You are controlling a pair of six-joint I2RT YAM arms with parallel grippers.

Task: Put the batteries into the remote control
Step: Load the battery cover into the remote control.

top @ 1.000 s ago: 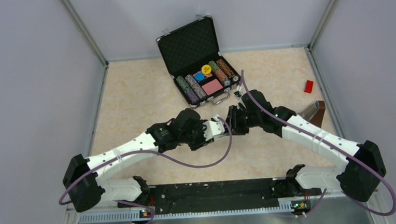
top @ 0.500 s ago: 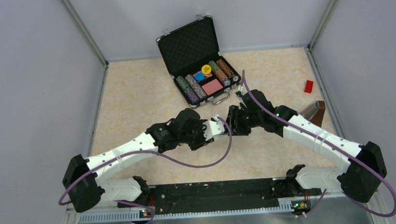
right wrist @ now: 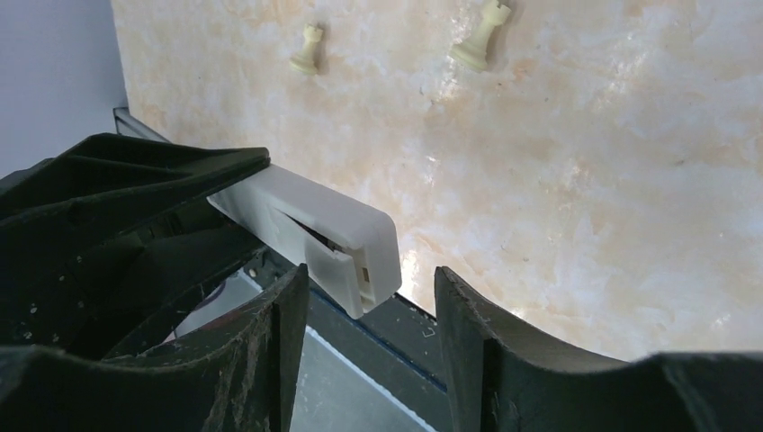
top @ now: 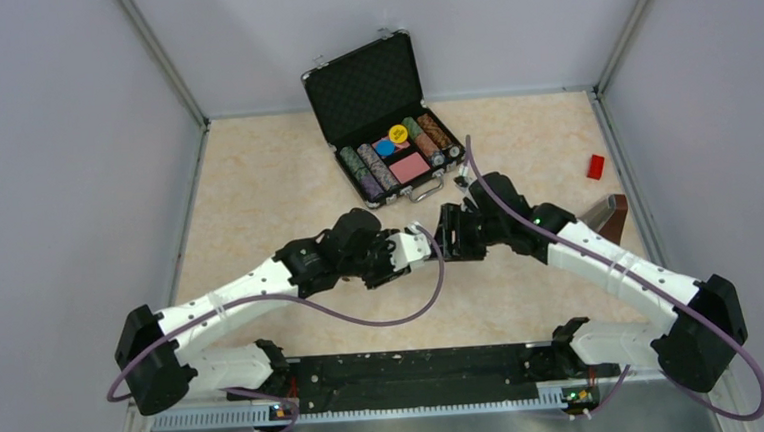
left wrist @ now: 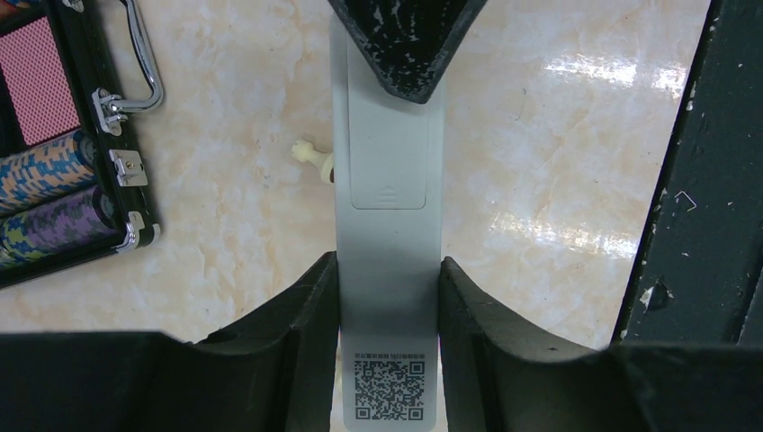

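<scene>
Your left gripper (left wrist: 387,270) is clamped on the remote control (left wrist: 387,153), held over the table (left wrist: 558,135); right gripper (right wrist: 371,279) has jaws apart, straddling its far end. The cover (right wrist: 328,261) looks cracked open (likely), batteries unseen: loading all to do

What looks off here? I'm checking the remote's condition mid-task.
On the remote control, the battery cover sits ajar at the free end: the right wrist view shows a dark gap along its edge. The left gripper clamps the other end; the right gripper stands open around the tip.
</scene>
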